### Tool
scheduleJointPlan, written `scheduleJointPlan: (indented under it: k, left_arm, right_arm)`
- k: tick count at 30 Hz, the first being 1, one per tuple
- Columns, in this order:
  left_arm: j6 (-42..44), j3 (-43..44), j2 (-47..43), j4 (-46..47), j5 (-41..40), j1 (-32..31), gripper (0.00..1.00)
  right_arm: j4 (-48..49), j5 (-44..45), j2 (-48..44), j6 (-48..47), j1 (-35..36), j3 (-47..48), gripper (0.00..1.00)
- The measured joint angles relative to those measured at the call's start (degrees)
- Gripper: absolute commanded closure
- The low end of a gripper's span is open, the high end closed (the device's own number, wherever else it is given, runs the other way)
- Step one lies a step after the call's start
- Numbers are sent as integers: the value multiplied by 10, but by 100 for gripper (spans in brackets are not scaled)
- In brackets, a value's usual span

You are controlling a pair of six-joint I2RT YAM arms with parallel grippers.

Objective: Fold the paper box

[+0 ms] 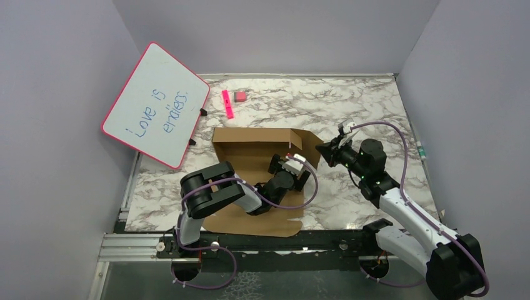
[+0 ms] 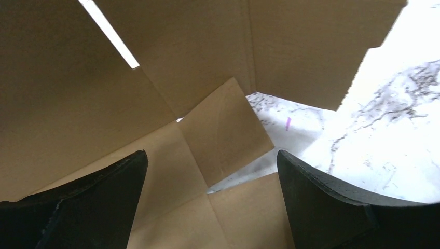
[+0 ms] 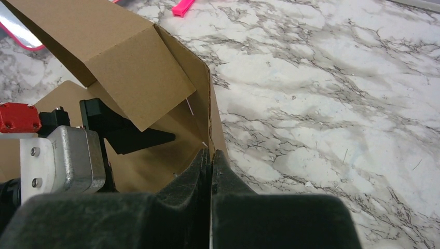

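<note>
The paper box (image 1: 250, 153) is brown cardboard, lying partly folded in the middle of the table. Its back wall and right wall stand up, and a flat flap reaches toward the arm bases. My left gripper (image 1: 304, 170) hangs inside the box near the right wall. Its jaws stand wide open over the cardboard floor (image 2: 171, 171) with nothing between them (image 2: 211, 153). My right gripper (image 1: 321, 149) is shut on the top edge of the box's right wall (image 3: 202, 98), which passes between the fingertips (image 3: 211, 153). The left gripper's black finger (image 3: 132, 137) shows just inside that wall.
A pink-framed whiteboard (image 1: 156, 105) with blue writing leans at the back left. A pink marker (image 1: 227, 104) and a small pink block (image 1: 240, 96) lie behind the box. Grey walls enclose the marble table (image 1: 362, 106) on three sides.
</note>
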Motion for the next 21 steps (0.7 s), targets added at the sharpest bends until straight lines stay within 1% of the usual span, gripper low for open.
scheduleJointPlan:
  k: [6,13,17,21]
  left_arm:
    - [16,0,10,34,-38,0,17]
    - [18,-14,10,75,-60,0,38]
    - [9,-23,10,84,-64,3,42]
    - [-12,-34,9,90,-64,11,48]
  right_arm:
    - [0,0,0,0,1,0,96]
    - [0,-2,2,0,1,0,96]
    - [0,-5,3,0,1,0,95]
    - [0,-14,3,0,1,0,95]
